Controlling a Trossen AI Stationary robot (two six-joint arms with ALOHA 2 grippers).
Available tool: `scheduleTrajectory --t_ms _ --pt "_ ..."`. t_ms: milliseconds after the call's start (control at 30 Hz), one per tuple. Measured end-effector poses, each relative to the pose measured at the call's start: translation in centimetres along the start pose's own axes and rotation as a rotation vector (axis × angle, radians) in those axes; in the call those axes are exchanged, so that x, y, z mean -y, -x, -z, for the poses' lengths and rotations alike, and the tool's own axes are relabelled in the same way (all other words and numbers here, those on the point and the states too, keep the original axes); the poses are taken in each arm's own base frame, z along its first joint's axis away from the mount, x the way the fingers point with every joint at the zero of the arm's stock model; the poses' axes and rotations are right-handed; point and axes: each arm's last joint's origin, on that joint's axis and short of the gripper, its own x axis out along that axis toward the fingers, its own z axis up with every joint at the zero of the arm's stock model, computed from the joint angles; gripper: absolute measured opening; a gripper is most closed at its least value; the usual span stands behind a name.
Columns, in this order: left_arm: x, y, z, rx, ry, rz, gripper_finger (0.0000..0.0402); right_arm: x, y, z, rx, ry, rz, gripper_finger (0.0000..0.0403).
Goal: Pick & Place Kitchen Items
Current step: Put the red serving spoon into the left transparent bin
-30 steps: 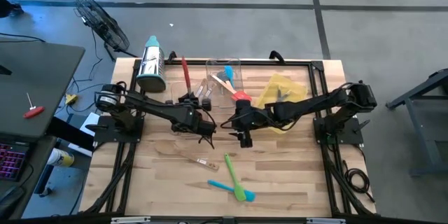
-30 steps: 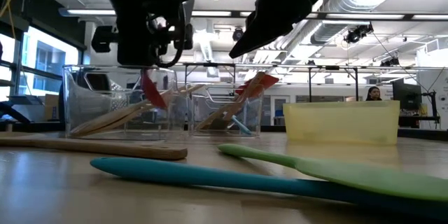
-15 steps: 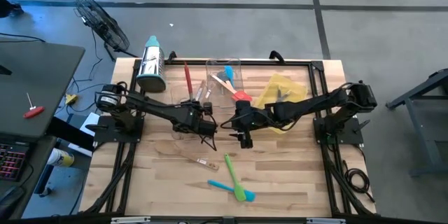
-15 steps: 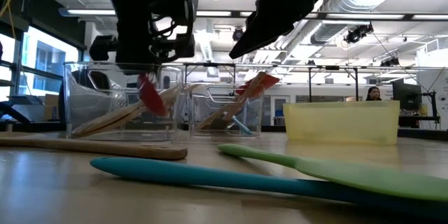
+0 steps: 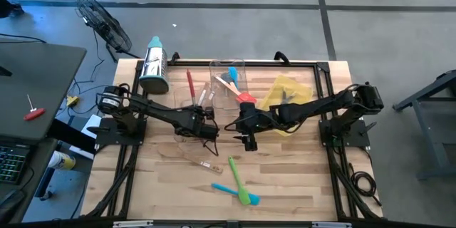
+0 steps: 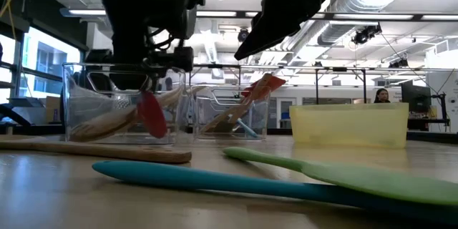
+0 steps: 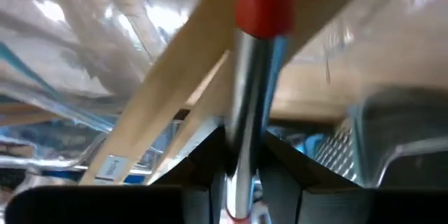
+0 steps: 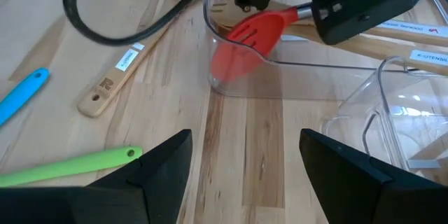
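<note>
My left gripper [image 5: 206,120] is shut on a red slotted spatula [image 8: 255,28] with a metal shaft and a red handle [image 5: 189,80]. Its head [image 6: 150,113] hangs low inside the near clear tray [image 6: 122,107], which also holds wooden utensils. Whether the head touches the tray floor, I cannot tell. My right gripper [image 5: 247,141] hovers open just right of that tray, holding nothing. On the table lie a wooden spoon [image 5: 191,159], a green spatula [image 5: 235,174] and a teal spatula [image 5: 229,189]. My left gripper pinches the spatula's metal shaft [image 7: 241,136] between its two fingers [image 7: 203,164], just below the red handle. The fingers slant down from the table's left and lie across the shaft. The spatula is tilted, head down in the clear tray, handle up toward the far edge.
A second clear tray [image 5: 228,77] with several utensils stands farther back, a yellow tray [image 5: 285,92] to its right. A steel grater with a teal top [image 5: 153,64] lies at the far left. Bare wood lies near the front edge.
My left gripper has sunk and tipped farther downward over the near clear tray. The red spatula's head has gone down with it, from the tray's rim height to low inside the tray.
</note>
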Motion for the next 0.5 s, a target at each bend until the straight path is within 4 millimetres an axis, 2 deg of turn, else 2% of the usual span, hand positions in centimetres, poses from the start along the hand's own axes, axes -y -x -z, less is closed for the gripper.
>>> scheduleTrajectory --t_ms 100,500 --pt "-0.14 0.00 -0.08 0.019 0.087 -0.006 0.0076 0.00 0.00 0.00 0.000 0.000 0.000 0.0257" --pt "-0.21 -0.16 -0.01 0.031 0.223 0.002 0.0078 0.00 0.00 0.00 0.000 0.024 0.000 0.0257"
